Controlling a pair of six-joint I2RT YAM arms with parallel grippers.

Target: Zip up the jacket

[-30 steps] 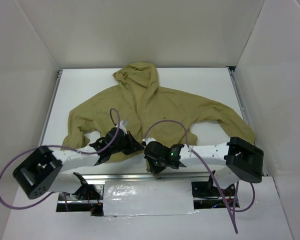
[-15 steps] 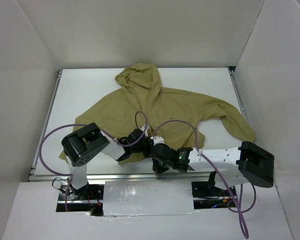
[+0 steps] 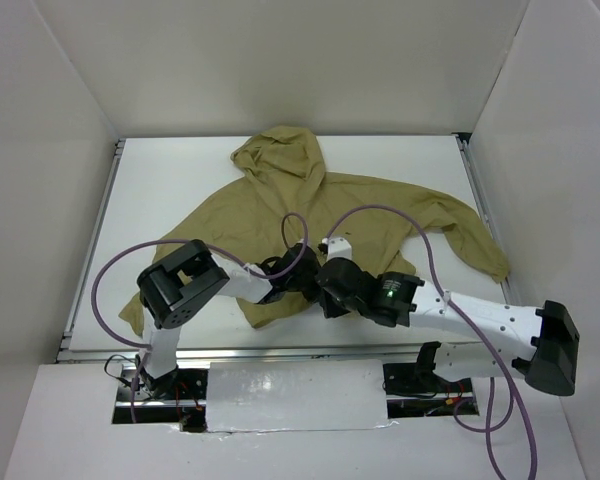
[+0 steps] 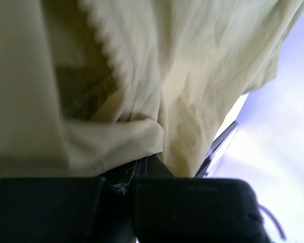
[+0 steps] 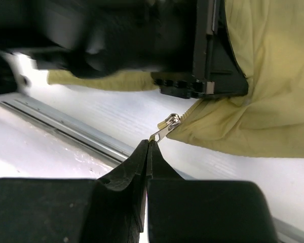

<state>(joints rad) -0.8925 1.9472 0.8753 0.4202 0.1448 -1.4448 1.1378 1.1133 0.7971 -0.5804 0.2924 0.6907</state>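
Top view: two robot arms reach in from the btm edge of the frame, purple cables (image 3: 110,275) looping off each. Their tips meet just beside each other at lower ctr, on the near hem of the jacket (image 3: 370,215).

Right wrist view: right gripper (image 5: 148,143) sits at btm ctr, black fingers (image 5: 131,164) pressed together. They pinch the tip of a small silver zipper pull (image 5: 167,124) at a corner of the olive-tan fabric. White table (image 5: 91,109) lies underneath. A black robot part fills the upper ctr, right against the fabric edge.

Left wrist view: left gripper (image 4: 137,169) is at btm ctr w/ jaws closed, clamped on a fold of the jacket. Creased cloth fills most of the frame. A wavy edge runs down the upper left; can't tell if it is zipper teeth. A strip of white table shows at right.

Farther back in top view: the jacket lies spread on the table. One sleeve (image 3: 470,235) stretches to the right of the frame; the other sleeve (image 3: 130,315) trails to lower left, past the left arm. The hood (image 3: 280,155) is at the far end, upper ctr, near the table's back edge. Plain white walls (image 3: 280,60) stand behind and at both sides.
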